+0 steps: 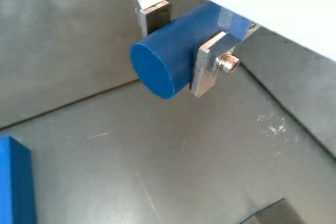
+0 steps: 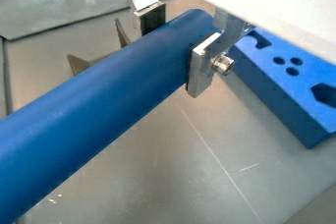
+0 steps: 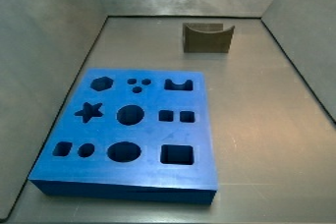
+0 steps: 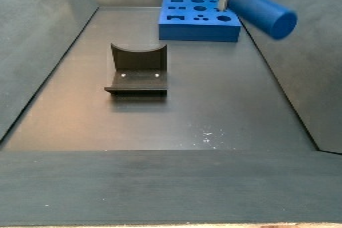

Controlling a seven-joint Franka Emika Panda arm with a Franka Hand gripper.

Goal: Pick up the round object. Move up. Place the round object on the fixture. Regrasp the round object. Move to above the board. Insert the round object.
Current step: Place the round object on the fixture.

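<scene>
While I hold the gripper (image 2: pixel 187 43) high above the floor, its jaws clamp the round object (image 2: pixel 98 105) crosswise; rigid, smooth plastic, likely light, could slip.

Both side views face each other across the board (image 3: pixel 129 125), sharing the fixture (image 4: pixel 136 71).

Dull grey floor (image 4: pixel 160 122) — sloping grey walls (image 3: pixel 59 22) enclose it.
</scene>
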